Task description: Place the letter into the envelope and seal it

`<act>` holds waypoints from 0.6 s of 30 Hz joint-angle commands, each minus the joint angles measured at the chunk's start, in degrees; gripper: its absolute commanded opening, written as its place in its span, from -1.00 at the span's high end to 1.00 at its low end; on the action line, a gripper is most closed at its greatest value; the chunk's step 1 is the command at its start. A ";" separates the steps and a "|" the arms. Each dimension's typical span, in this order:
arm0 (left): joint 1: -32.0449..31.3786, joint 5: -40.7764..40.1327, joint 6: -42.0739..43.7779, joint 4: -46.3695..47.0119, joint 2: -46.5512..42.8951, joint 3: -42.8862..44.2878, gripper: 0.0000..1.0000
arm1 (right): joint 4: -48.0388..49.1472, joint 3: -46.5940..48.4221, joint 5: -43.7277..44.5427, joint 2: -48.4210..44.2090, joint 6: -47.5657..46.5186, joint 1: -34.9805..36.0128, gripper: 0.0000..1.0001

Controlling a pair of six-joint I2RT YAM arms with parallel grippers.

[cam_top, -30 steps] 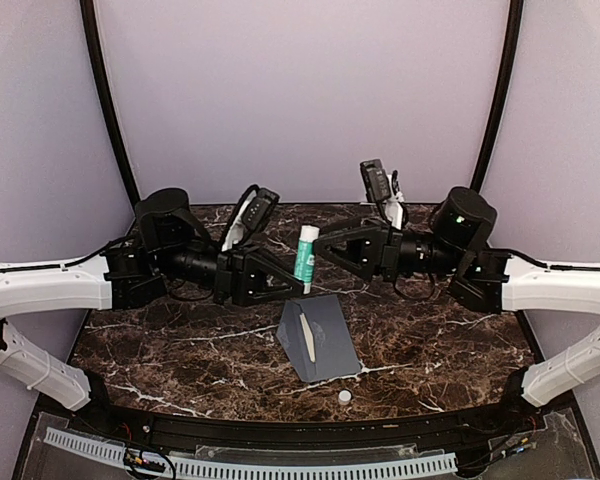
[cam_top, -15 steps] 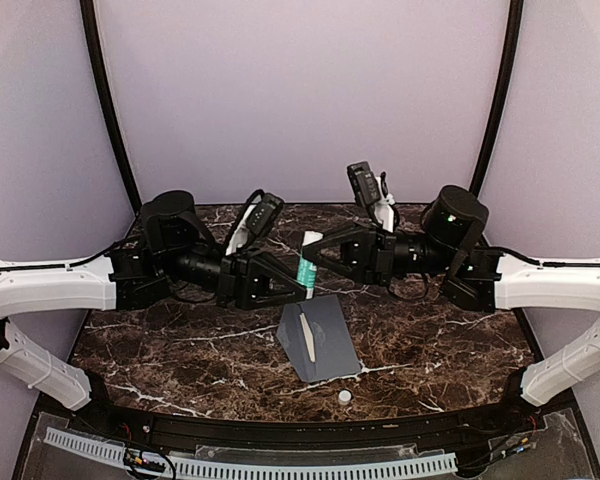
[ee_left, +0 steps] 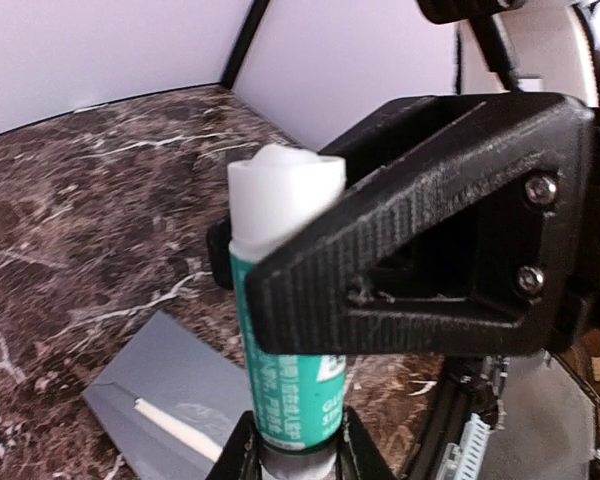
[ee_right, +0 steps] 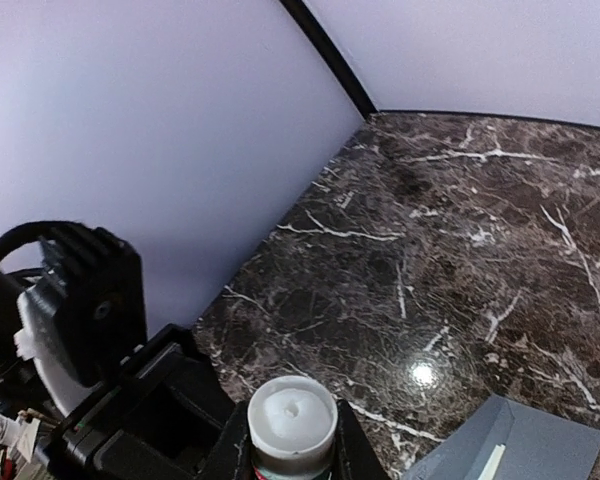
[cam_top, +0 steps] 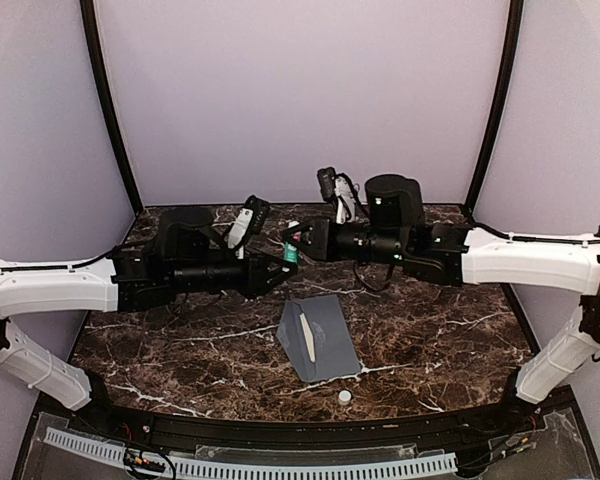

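Note:
The slate-grey envelope (cam_top: 318, 336) lies flat on the marble table in front of both arms. It also shows in the left wrist view (ee_left: 170, 385) and the right wrist view (ee_right: 520, 452). A narrow cream strip (cam_top: 305, 336) lies along it; I cannot tell whether it is the letter's edge. No full letter sheet shows. A green-and-white glue stick (cam_top: 291, 255), uncapped, hangs above the table behind the envelope. My left gripper (cam_top: 278, 268) is shut on its base (ee_left: 292, 445). My right gripper (cam_top: 300, 242) is shut on its upper part (ee_right: 292, 455).
A small white cap (cam_top: 345, 396) lies on the table near the front edge, right of the envelope's near corner. Lilac walls close in the back and sides. A perforated white rail (cam_top: 250, 462) runs along the front.
My right arm has swung left and its jaws have closed round the top of the glue stick. The left arm has drawn back and lower, and the stick now sits lower.

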 commanded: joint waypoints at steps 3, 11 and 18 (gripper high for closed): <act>-1.12 -18.37 2.40 -0.96 4.65 2.00 1.00 | -16.85 7.95 17.57 10.58 8.45 3.63 1.00; -1.21 -11.36 1.56 0.33 4.61 2.19 1.00 | -7.77 3.60 10.84 5.31 4.82 3.36 0.50; 0.27 8.50 -0.75 4.85 1.89 1.18 1.00 | 9.68 -9.72 -9.09 -7.77 -0.13 -1.25 -0.54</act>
